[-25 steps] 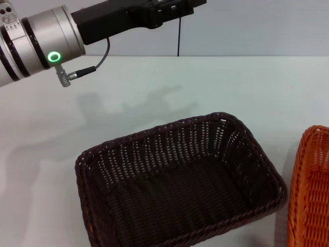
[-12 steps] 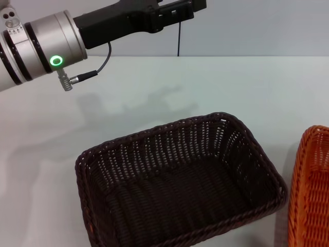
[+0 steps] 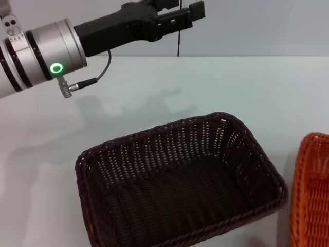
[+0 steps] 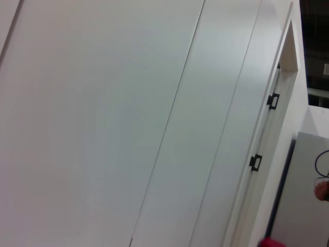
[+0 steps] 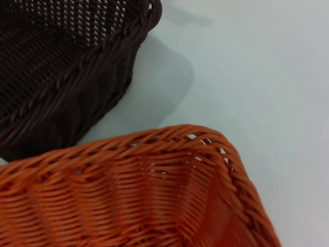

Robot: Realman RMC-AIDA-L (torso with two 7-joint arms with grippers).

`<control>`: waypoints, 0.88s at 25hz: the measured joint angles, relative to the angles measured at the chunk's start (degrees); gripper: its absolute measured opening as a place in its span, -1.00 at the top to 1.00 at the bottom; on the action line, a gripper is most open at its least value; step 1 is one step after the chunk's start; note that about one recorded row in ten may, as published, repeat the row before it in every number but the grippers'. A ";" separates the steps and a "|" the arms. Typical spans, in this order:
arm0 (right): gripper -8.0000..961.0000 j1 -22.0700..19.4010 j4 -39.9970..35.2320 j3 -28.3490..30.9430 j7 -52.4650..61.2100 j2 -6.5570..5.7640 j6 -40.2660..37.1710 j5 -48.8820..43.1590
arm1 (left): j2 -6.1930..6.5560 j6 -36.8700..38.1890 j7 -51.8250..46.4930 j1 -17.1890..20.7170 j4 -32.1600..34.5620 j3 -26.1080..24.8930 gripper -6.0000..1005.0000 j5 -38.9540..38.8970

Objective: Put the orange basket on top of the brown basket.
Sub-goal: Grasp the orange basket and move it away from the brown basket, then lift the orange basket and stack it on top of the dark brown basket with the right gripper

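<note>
Head view, left claw raised, touching nothing

Brown basket: woven wicker-style strands, slight sheen, braided rim. Orange basket: same weave, glossier, plastic-looking. Table: smooth, matt, pale. Left arm: brushed metal, black matt casing.

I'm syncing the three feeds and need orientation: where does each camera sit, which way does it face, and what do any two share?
Head view: on the head, looking forward and down at the table; brown basket centre, orange basket at right edge, left arm raised above.
Left wrist view: faces a wall, no robot parts.
Right wrist view: looks down at both baskets, no fingers shown.
Shared: head and right wrist views both show the two baskets apart.
</note>
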 joint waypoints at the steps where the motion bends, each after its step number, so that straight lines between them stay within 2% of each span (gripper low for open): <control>1: 0.04 -0.25 -0.05 0.13 0.00 -0.14 -0.25 -0.06 | 0.00 0.00 0.00 0.00 0.00 0.00 -0.72 0.00; 7: 0.36 -3.06 -1.51 1.95 0.21 -2.45 -3.02 0.07 | 0.06 -0.35 0.00 0.66 0.06 0.25 -0.72 -0.40; 12: 0.44 -4.42 -2.40 9.52 -0.47 -5.10 -9.07 0.09 | 0.10 -0.37 0.00 0.77 0.15 0.25 -0.72 -0.48; 16: 0.60 -5.71 -2.99 13.10 -1.13 -6.94 -13.31 -0.11 | 0.10 -0.35 0.00 0.59 0.24 0.23 -0.72 -0.48; 19: 0.66 -7.06 -3.16 14.71 -1.16 -7.84 -14.54 -0.11 | 0.10 -0.29 0.04 0.34 0.31 0.22 -0.72 -0.48; 22: 0.70 -8.14 -3.35 16.99 -1.39 -8.15 -14.77 0.09 | 0.10 -0.26 0.08 0.12 0.45 0.21 -0.72 -0.48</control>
